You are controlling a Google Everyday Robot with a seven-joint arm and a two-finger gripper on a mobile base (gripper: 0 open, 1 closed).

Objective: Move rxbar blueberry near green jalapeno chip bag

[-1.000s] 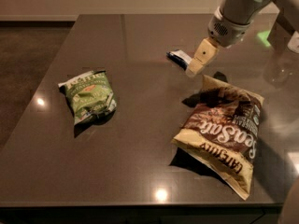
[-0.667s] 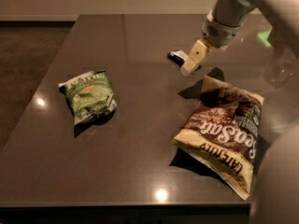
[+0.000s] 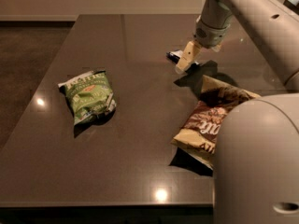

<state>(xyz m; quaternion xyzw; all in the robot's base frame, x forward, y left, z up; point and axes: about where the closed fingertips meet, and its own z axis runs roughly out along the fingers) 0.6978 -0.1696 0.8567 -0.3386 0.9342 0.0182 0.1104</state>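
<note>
- One small bar is the whole job: the rxbar blueberry [image 3: 174, 56] lies flat on the far right part of the table [image 3: 140, 167]. Its dark wrapper has a pale end showing, and my gripper half hides it.
- The bar itself has not shifted in the last second; it is on the same patch of tabletop.
- What has changed is me. My gripper [image 3: 185, 60] hung a little further right a second ago and has slid in and down, so it now sits low and just beside the bar's right end. I cannot tell whether it is touching the wrapper.
- The gripper is wide open, not closed on the wrapper.
- I judge this to be the end of the reach, with the grasp not yet confirmed and none of the carry done.
- The green jalapeno chip bag [image 3: 88, 97] lies well apart to the left and nearer the front edge, exactly where it was. The bar has most of the table's width to cross.
- The brown-and-cream bag [image 3: 205, 125] lies just in front of my gripper. My arm [image 3: 261, 162] now covers more of it than before, so I should lift clear before swinging left or I may drag that bag along.
</note>
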